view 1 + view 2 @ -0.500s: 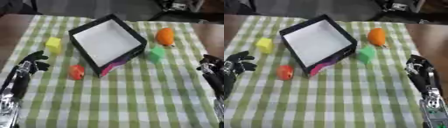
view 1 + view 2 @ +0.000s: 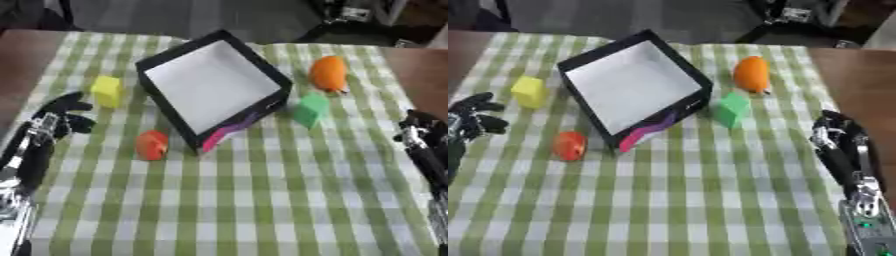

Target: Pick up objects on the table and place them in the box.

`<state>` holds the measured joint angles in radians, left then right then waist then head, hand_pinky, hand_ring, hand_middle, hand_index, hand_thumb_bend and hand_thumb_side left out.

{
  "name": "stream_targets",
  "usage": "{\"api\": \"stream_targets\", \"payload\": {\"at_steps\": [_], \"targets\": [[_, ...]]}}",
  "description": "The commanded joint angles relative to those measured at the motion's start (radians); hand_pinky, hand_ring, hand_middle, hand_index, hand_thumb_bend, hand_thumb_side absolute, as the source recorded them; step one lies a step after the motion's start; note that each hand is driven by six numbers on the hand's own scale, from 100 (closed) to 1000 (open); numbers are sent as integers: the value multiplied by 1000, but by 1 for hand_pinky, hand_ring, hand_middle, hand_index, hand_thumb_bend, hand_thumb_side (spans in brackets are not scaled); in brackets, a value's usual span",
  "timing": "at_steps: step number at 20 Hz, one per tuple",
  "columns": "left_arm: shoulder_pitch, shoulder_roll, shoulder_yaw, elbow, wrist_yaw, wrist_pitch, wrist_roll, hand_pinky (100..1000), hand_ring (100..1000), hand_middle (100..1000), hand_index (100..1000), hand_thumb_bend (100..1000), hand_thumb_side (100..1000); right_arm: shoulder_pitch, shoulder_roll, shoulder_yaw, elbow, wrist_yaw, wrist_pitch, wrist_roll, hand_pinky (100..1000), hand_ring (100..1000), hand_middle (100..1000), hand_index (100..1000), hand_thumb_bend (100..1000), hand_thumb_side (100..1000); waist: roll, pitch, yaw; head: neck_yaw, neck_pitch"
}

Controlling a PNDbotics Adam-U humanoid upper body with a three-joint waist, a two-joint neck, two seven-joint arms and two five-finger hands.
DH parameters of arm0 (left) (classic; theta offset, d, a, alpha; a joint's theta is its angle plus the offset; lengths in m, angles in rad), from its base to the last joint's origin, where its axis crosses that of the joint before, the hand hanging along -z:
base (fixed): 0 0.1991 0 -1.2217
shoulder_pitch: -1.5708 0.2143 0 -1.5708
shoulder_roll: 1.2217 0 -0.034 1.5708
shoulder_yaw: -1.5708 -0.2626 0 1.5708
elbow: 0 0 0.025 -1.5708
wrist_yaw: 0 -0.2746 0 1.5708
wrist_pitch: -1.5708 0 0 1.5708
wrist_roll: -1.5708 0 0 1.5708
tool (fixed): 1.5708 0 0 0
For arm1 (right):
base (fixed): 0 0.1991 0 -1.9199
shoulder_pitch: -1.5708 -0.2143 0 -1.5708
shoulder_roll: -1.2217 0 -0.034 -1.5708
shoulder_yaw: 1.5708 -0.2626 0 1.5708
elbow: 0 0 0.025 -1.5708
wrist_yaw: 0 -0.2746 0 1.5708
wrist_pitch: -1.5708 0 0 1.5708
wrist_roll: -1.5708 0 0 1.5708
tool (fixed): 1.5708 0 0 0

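The black box (image 2: 214, 90) with a white floor sits turned like a diamond on the green-checked cloth (image 2: 262, 200), one corner toward the robot, where a pink flap shows on its outer wall. No object lies inside it.

The left hand (image 2: 61, 117) rests over the cloth well to the left of the box, fingers loosely curled, holding nothing. The yellow cube (image 2: 108, 91) lies left of the box, just beyond that hand's fingertips and apart from them. The red-orange rounded object (image 2: 152, 145) lies off the box's near-left side, between the hand and the box's near corner, touching neither.

The right hand (image 2: 837, 132) hangs well to the right of the box, empty, its fingers bent. The green block (image 2: 310, 110) stands just beside the box's right corner, between the box and that hand. The orange fruit-shaped object (image 2: 328, 74) lies right of the box and farther back, its long axis running roughly away from the robot, its narrow end nearest
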<state>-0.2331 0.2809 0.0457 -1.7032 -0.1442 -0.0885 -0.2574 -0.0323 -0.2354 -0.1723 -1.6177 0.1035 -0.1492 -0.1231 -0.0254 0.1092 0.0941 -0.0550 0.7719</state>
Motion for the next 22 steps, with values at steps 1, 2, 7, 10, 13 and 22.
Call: {"api": "stream_targets", "payload": {"at_steps": [1, 2, 7, 10, 13, 22], "targets": [[-64, 93, -23, 4, -44, -20, -21, 691, 653, 720, 898, 100, 874, 4, -38, -8, -7, 10, 1, -2, 779, 541, 603, 783, 100, 541, 28, -33, -2, -10, -2], [-89, 118, -41, 15, -59, -23, -35, 695, 657, 722, 899, 100, 865, 9, -42, -8, -6, 11, 1, -2, 779, 541, 603, 783, 100, 543, 36, -38, -2, -14, -2], [-226, 255, -170, 140, -144, -20, -117, 754, 703, 746, 898, 299, 736, 27, -56, -3, -1, 17, 1, 3, 779, 541, 603, 783, 100, 544, 58, -65, -12, -12, -2], [-310, 339, -242, 224, -195, -24, -169, 770, 719, 756, 903, 347, 713, 32, -56, 0, 0, 17, 0, 7, 779, 541, 603, 783, 100, 544, 58, -72, -23, -3, -2], [-394, 423, -279, 308, -247, -38, -221, 795, 742, 770, 915, 406, 686, 28, -56, 3, 1, 16, -2, 10, 779, 541, 603, 783, 100, 542, 52, -71, -38, 3, -2], [-652, 501, -349, 566, -406, -106, -380, 815, 762, 784, 907, 499, 583, 19, -48, 4, 1, 11, -3, 13, 779, 541, 603, 783, 100, 542, 39, -63, -44, 6, -2]]}}
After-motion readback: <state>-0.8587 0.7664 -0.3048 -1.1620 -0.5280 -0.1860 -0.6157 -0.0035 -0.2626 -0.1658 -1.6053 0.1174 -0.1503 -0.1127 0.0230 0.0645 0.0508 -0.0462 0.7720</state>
